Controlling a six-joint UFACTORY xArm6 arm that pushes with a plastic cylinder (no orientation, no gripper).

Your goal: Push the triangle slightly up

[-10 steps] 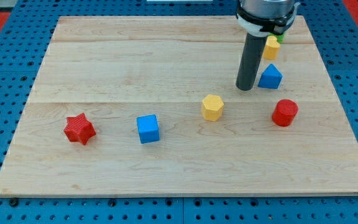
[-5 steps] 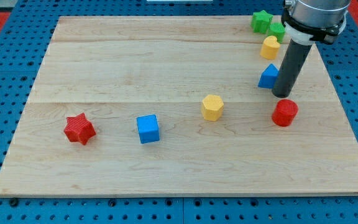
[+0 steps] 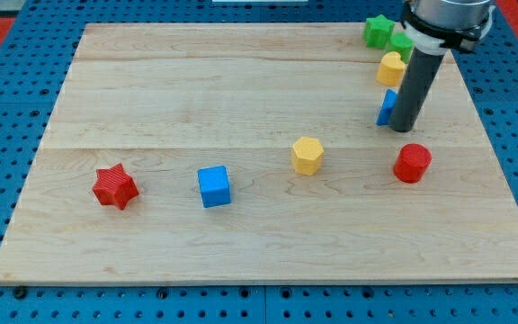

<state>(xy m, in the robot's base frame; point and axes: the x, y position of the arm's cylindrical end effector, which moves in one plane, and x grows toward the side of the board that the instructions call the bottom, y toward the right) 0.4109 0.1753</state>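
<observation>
The blue triangle block [image 3: 387, 107] sits near the board's right side, mostly hidden behind my rod; only its left edge shows. My tip [image 3: 406, 128] rests on the board right at the triangle's lower right, seemingly touching it. A yellow block [image 3: 390, 68] lies just above the triangle, and a red cylinder [image 3: 412, 163] lies just below my tip.
A green star [image 3: 378, 31] and another green block [image 3: 401, 44] sit at the top right corner. A yellow hexagon [image 3: 307, 155], a blue cube [image 3: 214, 186] and a red star [image 3: 114, 187] lie across the lower middle of the wooden board [image 3: 196, 90].
My rod moved from the triangle's left side round to its right side, then edged slightly up and left, covering more of the triangle. The triangle has barely shifted.
</observation>
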